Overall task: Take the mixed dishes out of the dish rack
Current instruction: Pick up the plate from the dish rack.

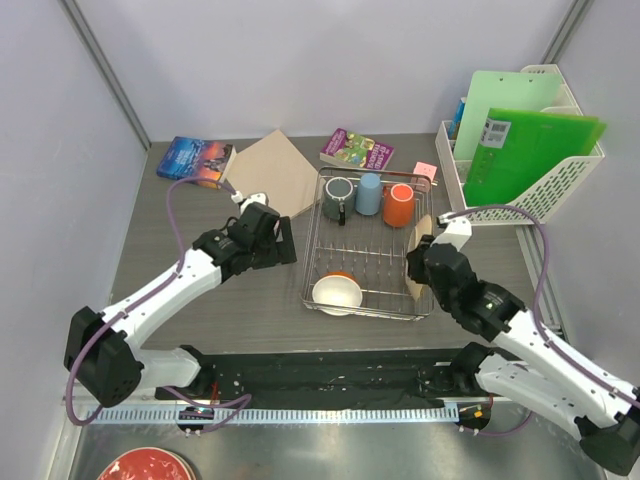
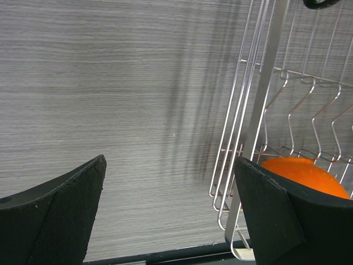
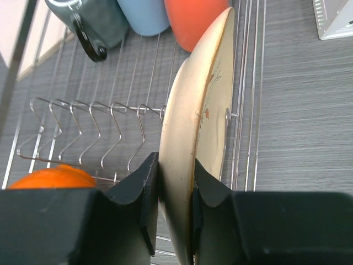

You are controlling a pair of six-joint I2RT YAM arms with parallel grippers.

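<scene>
The chrome wire dish rack (image 1: pixel 372 262) stands mid-table. At its far end lie a grey handled mug (image 1: pixel 338 198), a light-blue cup (image 1: pixel 369 193) and an orange cup (image 1: pixel 398 205). A small white bowl (image 1: pixel 337 294) sits at the near end, with something orange (image 2: pixel 300 172) just behind it. A cream speckled plate (image 3: pixel 193 132) stands on edge at the rack's right side, and my right gripper (image 3: pixel 175 185) is shut on its near rim, one finger on each face. My left gripper (image 1: pixel 283 243) hangs open over bare table just left of the rack (image 2: pixel 249 110).
A white lattice basket (image 1: pixel 560 190) with green folders stands at the back right. Two books (image 1: pixel 195 160) (image 1: pixel 356 150) and a brown board (image 1: pixel 275 172) lie behind the rack. A red plate (image 1: pixel 145 466) sits below the table's near edge, left.
</scene>
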